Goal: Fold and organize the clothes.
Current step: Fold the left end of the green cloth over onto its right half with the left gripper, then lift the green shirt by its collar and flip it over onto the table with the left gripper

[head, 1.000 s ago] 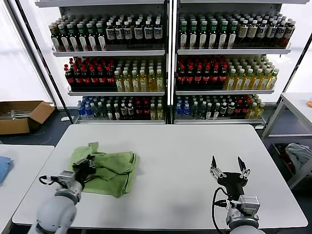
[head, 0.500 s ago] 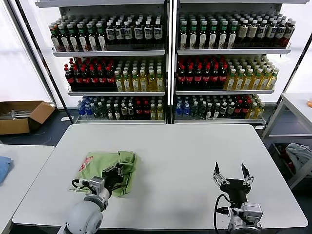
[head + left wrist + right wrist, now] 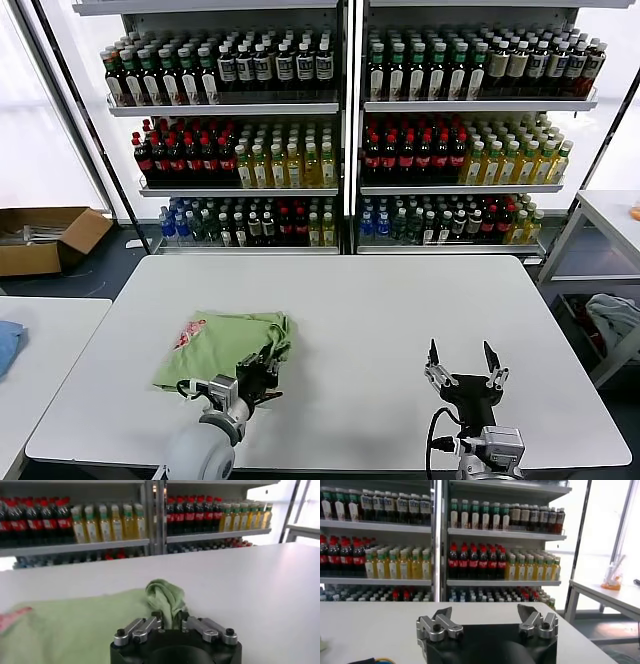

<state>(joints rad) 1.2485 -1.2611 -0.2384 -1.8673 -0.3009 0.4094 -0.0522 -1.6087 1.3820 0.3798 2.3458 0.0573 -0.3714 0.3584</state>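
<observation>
The light green polo shirt (image 3: pixel 222 345) lies folded over on the left half of the white table (image 3: pixel 380 310), with a red-and-white print (image 3: pixel 186 334) showing at its left end. My left gripper (image 3: pixel 266 366) is at the shirt's near right corner, starting to open around a bunched fold of the green fabric (image 3: pixel 165 600). My right gripper (image 3: pixel 459 359) is open and empty above the table's near right part; its fingers (image 3: pixel 443 615) stand wide apart in the right wrist view.
Shelves of bottled drinks (image 3: pixel 340 130) stand behind the table. A second table with a blue cloth (image 3: pixel 6 340) is at the far left, a cardboard box (image 3: pixel 40 238) on the floor behind it. Another table and a bin stand at right.
My left gripper has pulled the shirt's fabric from left to right, folding it over so the printed side now shows. The right gripper has shifted only slightly.
</observation>
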